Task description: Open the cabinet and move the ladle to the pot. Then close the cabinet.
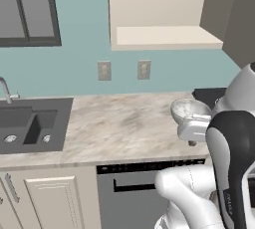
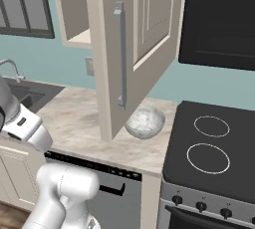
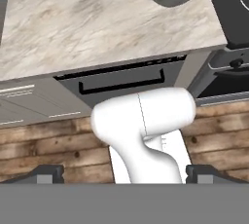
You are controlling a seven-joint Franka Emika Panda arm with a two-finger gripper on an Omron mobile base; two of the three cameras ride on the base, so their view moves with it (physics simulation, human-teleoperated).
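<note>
The beige wall cabinet (image 1: 169, 36) stands open, and the shelf that shows inside it is bare. Its raised-panel door (image 2: 149, 29) swings out over the counter, with the silver bar handle (image 2: 119, 56) facing me. The ladle and the pot are out of view. In the hand view my gripper (image 3: 124, 174) looks down from high over the counter front. It is open, with its two dark fingertips (image 3: 46, 173) wide apart and nothing held between them.
A speckled bowl (image 2: 144, 122) sits on the marble counter (image 1: 124, 123) under the open door, beside the black stove (image 2: 214, 143) with two ring burners. The dark sink (image 1: 30, 123) lies at the left. A dishwasher (image 3: 121, 79) is below the counter.
</note>
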